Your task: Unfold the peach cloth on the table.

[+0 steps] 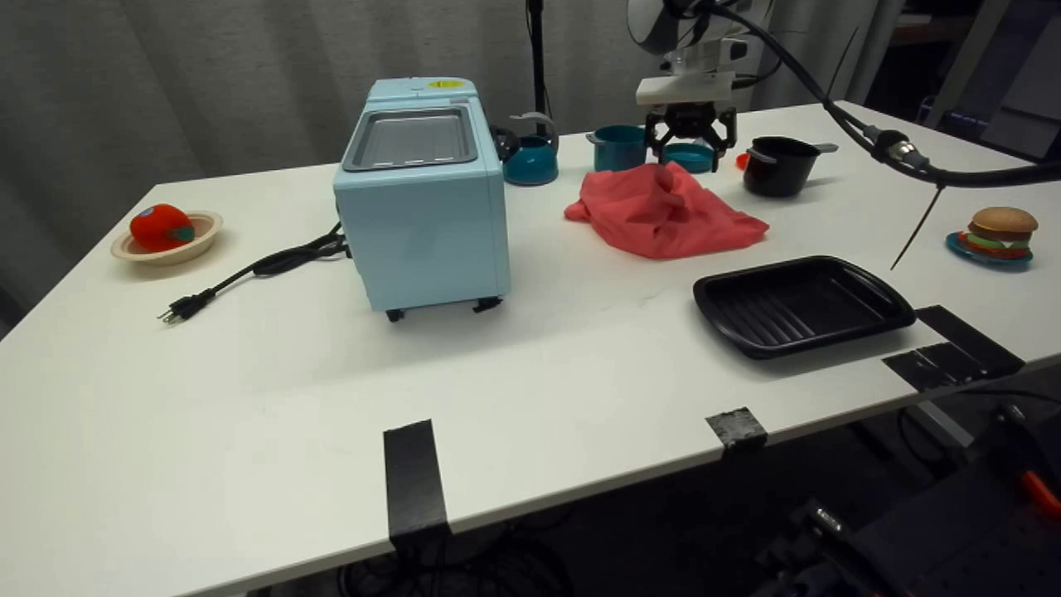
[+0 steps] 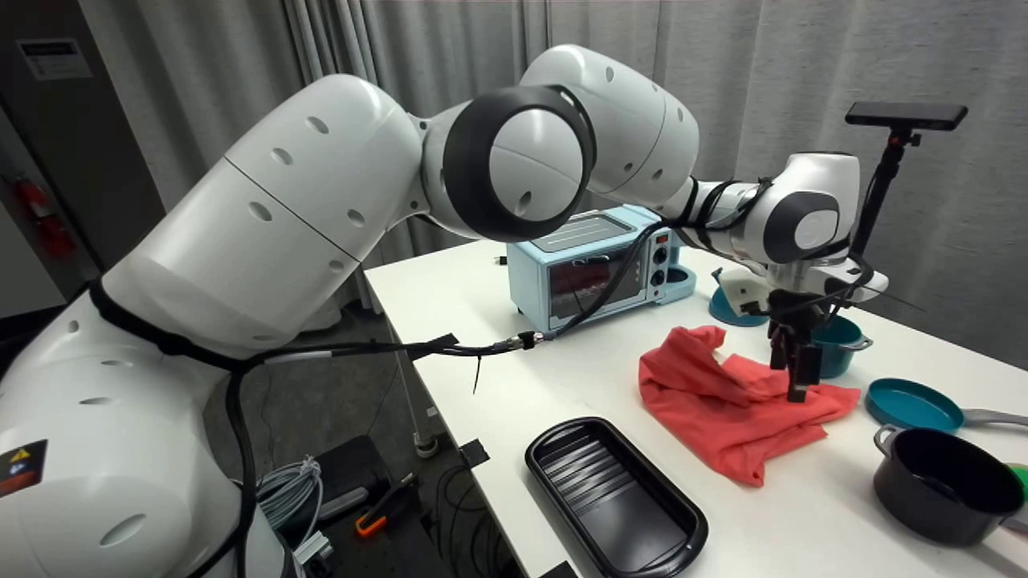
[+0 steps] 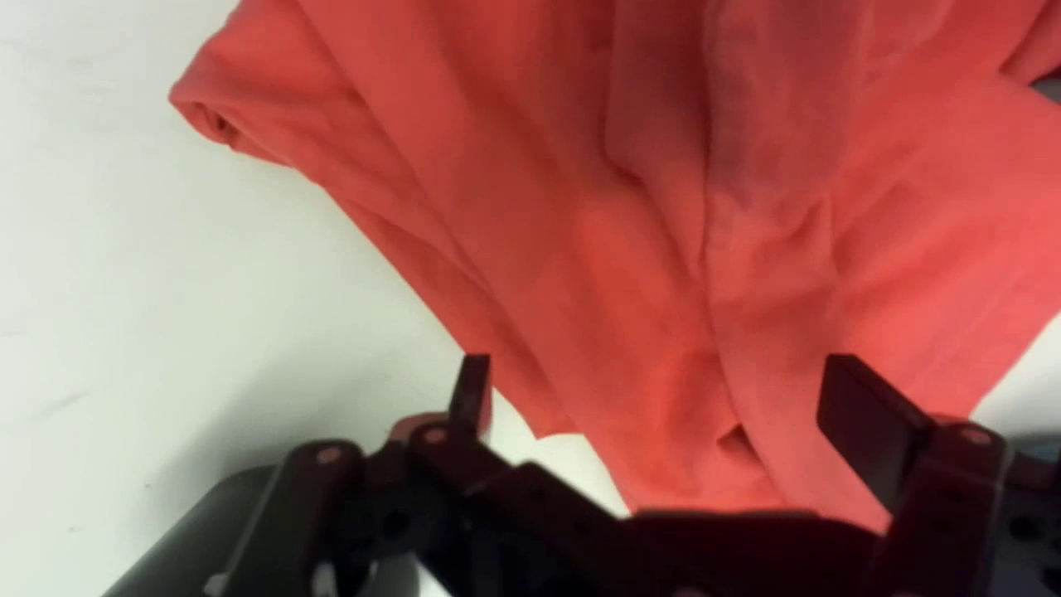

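In an exterior view, a wrinkled, coral-red fabric towel, the peach cloth (image 1: 663,220), lies rumpled on a large, smooth white table (image 1: 273,390). At the cloth's far side hangs a black two-fingered gripper (image 1: 690,157), its jaws apart. Left of the cloth stands a boxy, light-blue toaster oven (image 1: 423,232) with a black power cord (image 1: 294,259); farther left, a red tomato (image 1: 157,226) sits in a round cream bowl (image 1: 178,254). Behind the cloth, from left to right, are a teal kettle (image 1: 530,164), a round teal pot (image 1: 622,151) and a shallow teal pan (image 1: 696,160). Just right of it stands a deep black pot (image 1: 779,170); farther right, a brown-bunned hamburger (image 1: 1001,228) rests on a small teal plate (image 1: 988,258). In front of the cloth, toward the right, lies a rectangular black tray (image 1: 816,307) with a ridged floor.

In an exterior view, a jointed white robot arm (image 2: 530,164) arches across to the cloth, and the gripper overlaps the fabric from this angle. Thick folds rise on the cloth's left part. Behind the cloth and to its right, a flat black device (image 2: 906,116) tops a black pole (image 2: 879,181).

In the wrist view, the cloth spreads across the top and middle, with white tabletop showing left of it. The gripper's two dark fingers (image 3: 866,431) stand wide apart, red fabric visible between them; whether they touch the cloth cannot be told.
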